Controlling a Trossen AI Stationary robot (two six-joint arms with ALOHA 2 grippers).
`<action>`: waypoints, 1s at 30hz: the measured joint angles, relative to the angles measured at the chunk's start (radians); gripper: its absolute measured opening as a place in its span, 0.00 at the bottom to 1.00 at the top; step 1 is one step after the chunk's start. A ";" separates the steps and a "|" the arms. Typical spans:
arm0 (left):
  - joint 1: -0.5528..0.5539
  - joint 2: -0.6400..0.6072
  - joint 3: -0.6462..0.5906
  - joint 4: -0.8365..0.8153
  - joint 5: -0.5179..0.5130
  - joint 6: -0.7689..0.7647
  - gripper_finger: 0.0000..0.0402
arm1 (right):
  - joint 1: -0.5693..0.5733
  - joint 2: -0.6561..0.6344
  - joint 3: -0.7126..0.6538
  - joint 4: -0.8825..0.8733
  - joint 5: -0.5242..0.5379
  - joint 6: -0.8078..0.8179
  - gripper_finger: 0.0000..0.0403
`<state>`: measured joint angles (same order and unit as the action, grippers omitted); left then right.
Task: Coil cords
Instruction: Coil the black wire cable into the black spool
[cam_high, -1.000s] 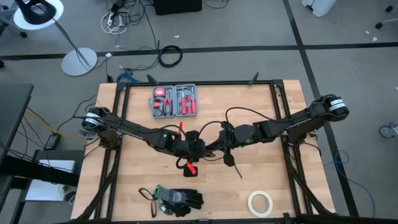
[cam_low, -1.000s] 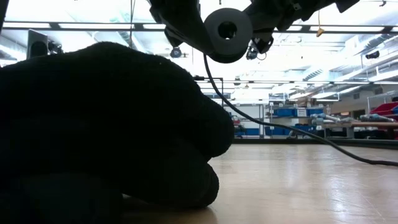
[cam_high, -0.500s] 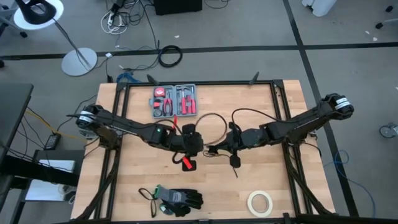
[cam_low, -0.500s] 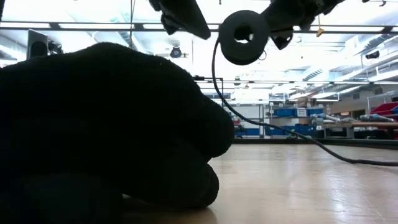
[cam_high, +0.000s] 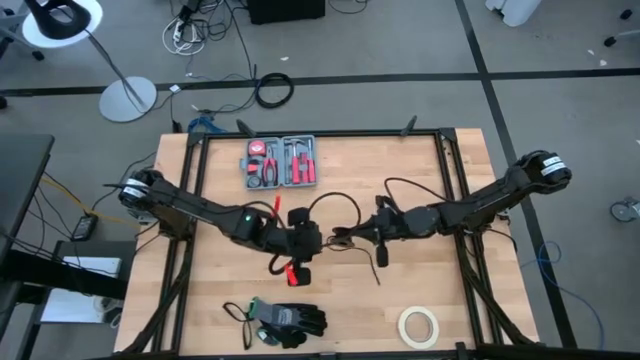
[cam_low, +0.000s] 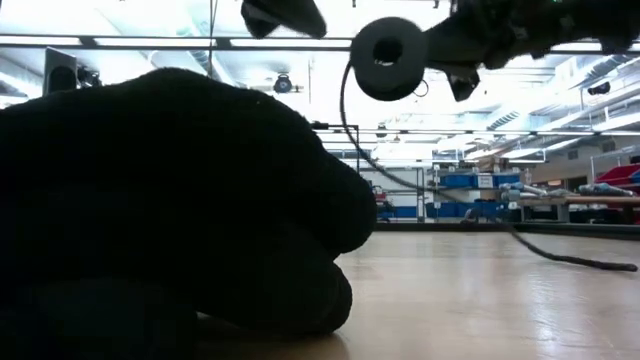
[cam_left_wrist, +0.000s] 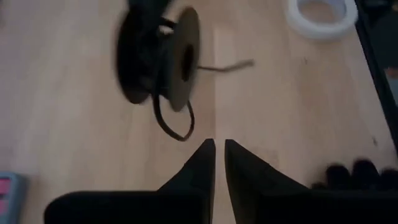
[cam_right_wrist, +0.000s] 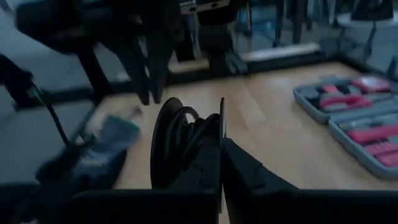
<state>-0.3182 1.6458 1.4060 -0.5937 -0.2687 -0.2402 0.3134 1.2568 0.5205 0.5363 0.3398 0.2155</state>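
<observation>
Left claw: I see my left claw (cam_high: 312, 240) over the middle of the worktop (cam_high: 420, 290), its fingers (cam_left_wrist: 200, 163) drawn nearly together with nothing between them, so I read it as closed and empty.
Right claw: my right claw (cam_high: 345, 238) faces the left one just beside it, and its fingers (cam_right_wrist: 239, 171) are clamped on the rim of a round black spool (cam_right_wrist: 186, 146) with the cord wound on it.
Cord: a short tail of the thin black cord (cam_high: 338, 203) lies on the wood below the right claw.
Spool from the left wrist: the spool (cam_left_wrist: 163, 59) hangs ahead of my left fingers, well clear of them, with a loop of cord dangling under it and a tail running off to the side.
Low view: the spool (cam_low: 388, 57) is held up above the worktop, the cord (cam_low: 430, 190) dropping from it and trailing along the wood to the right.
Gloves: a pair of black gloves (cam_high: 288, 320) rests near the front edge of the worktop and fills the left of the low view (cam_low: 170, 210).
Tool case: a grey case (cam_high: 280, 161) with red-handled tools lies open toward the back of the worktop.
Tape: a pale roll of tape (cam_high: 419, 325) lies at the front right corner.
Red clip: something small and red (cam_high: 296, 273) sits under my left arm; I cannot tell what it is.
</observation>
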 joint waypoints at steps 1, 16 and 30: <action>-0.007 -0.001 0.000 0.009 -0.037 0.000 0.10 | 0.002 0.000 -0.035 0.068 0.005 -0.006 0.00; -0.063 -0.003 -0.372 0.800 -0.198 0.080 0.10 | 0.039 0.001 -0.317 0.633 0.085 -0.074 0.00; 0.057 -0.132 -0.807 1.451 -0.173 0.103 0.10 | -0.068 0.001 -0.311 0.723 -0.017 -0.119 0.00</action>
<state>-0.2610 1.5143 0.5990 0.8574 -0.4416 -0.1368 0.2450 1.2579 0.2091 1.2597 0.3224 0.0961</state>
